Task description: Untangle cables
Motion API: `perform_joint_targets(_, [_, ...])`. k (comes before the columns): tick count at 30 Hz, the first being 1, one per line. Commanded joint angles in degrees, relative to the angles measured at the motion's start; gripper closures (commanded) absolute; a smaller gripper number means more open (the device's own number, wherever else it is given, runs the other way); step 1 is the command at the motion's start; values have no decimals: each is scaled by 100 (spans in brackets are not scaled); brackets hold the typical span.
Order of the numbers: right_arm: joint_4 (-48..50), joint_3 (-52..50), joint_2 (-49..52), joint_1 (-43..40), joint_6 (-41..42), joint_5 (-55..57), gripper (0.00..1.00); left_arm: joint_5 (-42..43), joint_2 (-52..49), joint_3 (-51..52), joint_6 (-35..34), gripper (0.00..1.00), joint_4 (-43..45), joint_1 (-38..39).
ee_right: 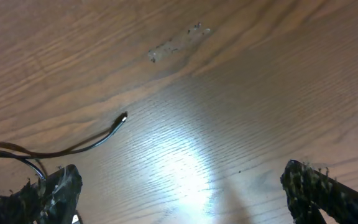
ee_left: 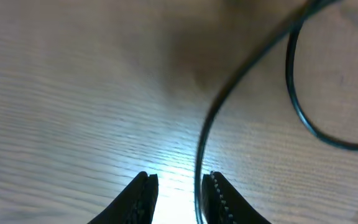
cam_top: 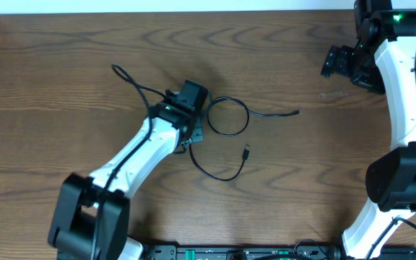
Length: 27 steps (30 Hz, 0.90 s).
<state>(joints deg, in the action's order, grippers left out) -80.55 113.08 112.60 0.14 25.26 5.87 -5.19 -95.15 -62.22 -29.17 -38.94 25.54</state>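
Observation:
Thin black cables lie mid-table. One forms a loop (cam_top: 228, 115) with a tail ending in a plug (cam_top: 297, 112); that plug end (ee_right: 123, 117) also shows in the right wrist view. Another cable curves down to a small plug (cam_top: 245, 152). A third strand (cam_top: 132, 81) runs up-left from the left arm. My left gripper (cam_top: 193, 130) is low over the cables, left of the loop. Its jaws (ee_left: 179, 179) stand narrowly apart, and a black cable (ee_left: 199, 155) runs through the gap beside the right finger, unpinched. My right gripper (cam_top: 338, 61) (ee_right: 185, 193) hovers wide open at the far right, holding nothing.
A pale smudge (ee_right: 176, 40) marks the wood below the right gripper. The right arm's white links (cam_top: 410, 87) stand along the right edge. Black equipment (cam_top: 230, 253) lines the near edge of the table.

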Motion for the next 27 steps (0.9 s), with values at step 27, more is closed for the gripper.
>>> perform_joint_targets(27, [0,11,0,-208,83,109,1,1036,-737,13,-4,66,-2,-212])
